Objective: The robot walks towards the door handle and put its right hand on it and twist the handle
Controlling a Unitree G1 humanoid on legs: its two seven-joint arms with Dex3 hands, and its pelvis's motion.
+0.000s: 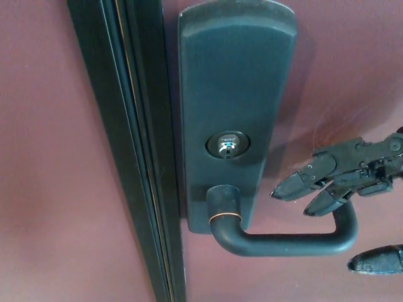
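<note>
Only the right hand [343,189] of the robot shows, at the picture's right edge, and it is black throughout with a dull, slightly scuffed finish. Its two thick fingers [296,185] taper to rounded, almost pointed tips, and each is built of blocky segments joined at hinged knuckles where small round screw heads or pins show. The thumb [376,259] is a separate smooth black piece with a blunt rounded end.

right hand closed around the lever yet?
No: the right hand is open, two fingers above the lever, thumb below.
</note>
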